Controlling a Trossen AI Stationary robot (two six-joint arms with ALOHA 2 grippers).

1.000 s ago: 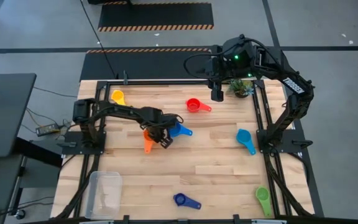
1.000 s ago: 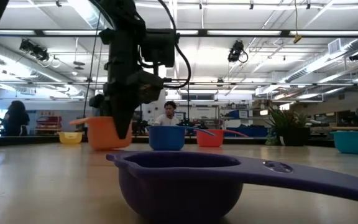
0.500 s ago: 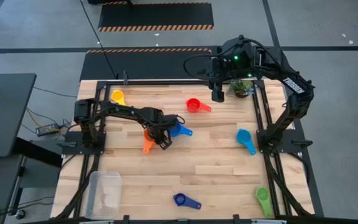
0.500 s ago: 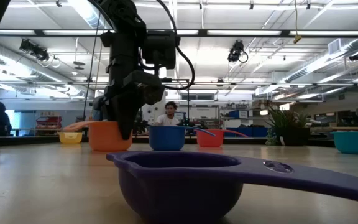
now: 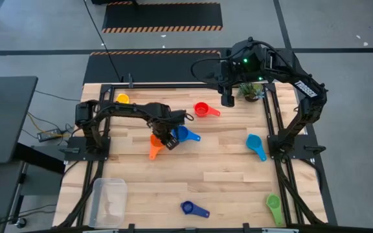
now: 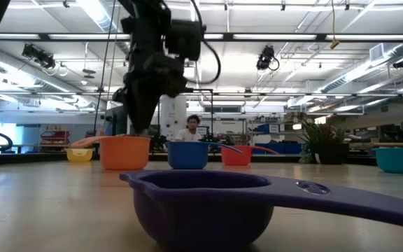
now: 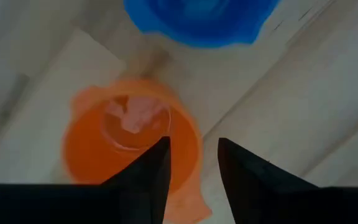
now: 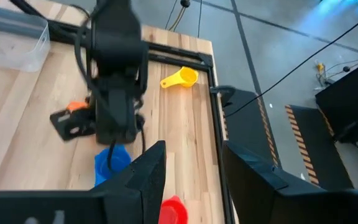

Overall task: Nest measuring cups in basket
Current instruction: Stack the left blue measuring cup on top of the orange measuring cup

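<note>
1. The orange measuring cup stands upright on the tabletop directly under the left gripper, its handle pointing away from the gripper toward the near edge; in the left wrist view the orange measuring cup sits just beyond the fingertips, free of them.
2. The left gripper is released: its two fingers stand apart with a bare gap between them and hold nothing. In the low view the left gripper hangs just above the orange measuring cup's rim.
3. The blue measuring cup lies just beside the left gripper, on the side toward the right arm, close to the orange one but apart from it.
4. The red measuring cup sits farther from the left gripper, toward the right gripper.
5. The yellow measuring cup is behind the left arm, near the tabletop's far edge.
6. The light blue measuring cup, the green measuring cup and the dark blue measuring cup lie well apart from both grippers, the last two near the front edge.
7. The basket stands at the near corner on the left arm's side, well away from the left gripper; no cups show inside it.
8. The right gripper waits raised over the far edge, beside a small potted plant, its fingers spread and holding nothing.
</note>
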